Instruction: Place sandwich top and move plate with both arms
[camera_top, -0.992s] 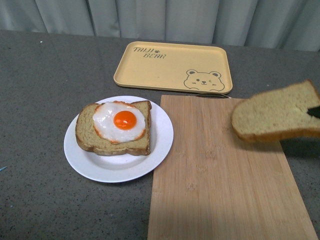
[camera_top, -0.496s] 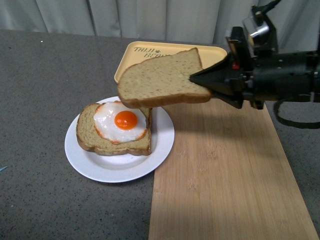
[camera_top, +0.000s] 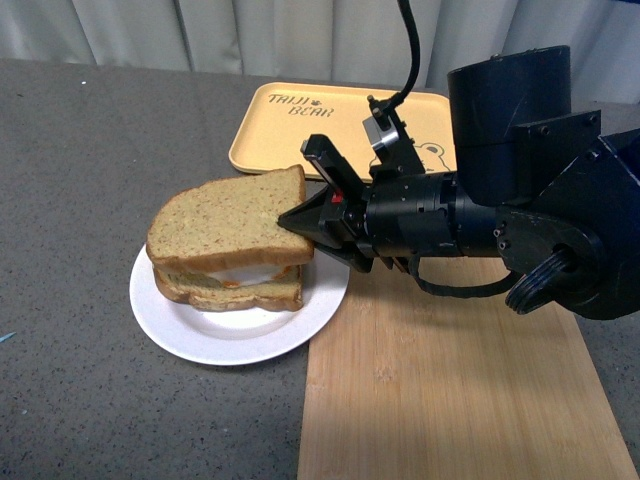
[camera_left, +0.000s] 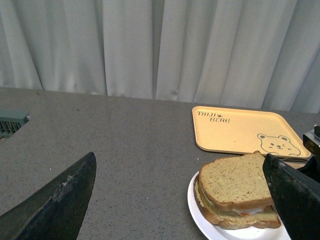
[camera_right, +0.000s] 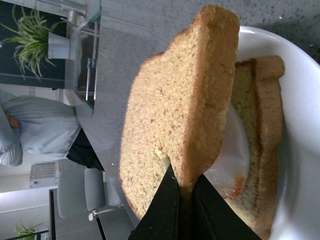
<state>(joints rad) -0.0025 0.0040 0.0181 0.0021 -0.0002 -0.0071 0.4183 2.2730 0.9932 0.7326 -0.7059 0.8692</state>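
Note:
The sandwich top (camera_top: 228, 215), a tan speckled bread slice, lies over the egg-topped slice (camera_top: 225, 286) on the white plate (camera_top: 238, 340). My right gripper (camera_top: 298, 222) is shut on the slice's right edge, reaching in from the right. In the right wrist view the sandwich top (camera_right: 172, 115) is pinched between the black fingers (camera_right: 162, 210), with the egg (camera_right: 232, 155) and the lower slice (camera_right: 260, 145) under it on the plate (camera_right: 300, 150). In the left wrist view the sandwich top (camera_left: 235, 179) and plate (camera_left: 200, 212) lie near one of the open left gripper's fingers (camera_left: 292, 197). The left arm is out of the front view.
A yellow tray with a bear drawing (camera_top: 300, 135) lies behind the plate. A wooden cutting board (camera_top: 450, 390) lies right of the plate, under my right arm (camera_top: 500, 225). Grey curtains hang at the back.
My right gripper has carried the sandwich top leftward and down, from above the board to on top of the egg slice. The egg is now mostly covered.

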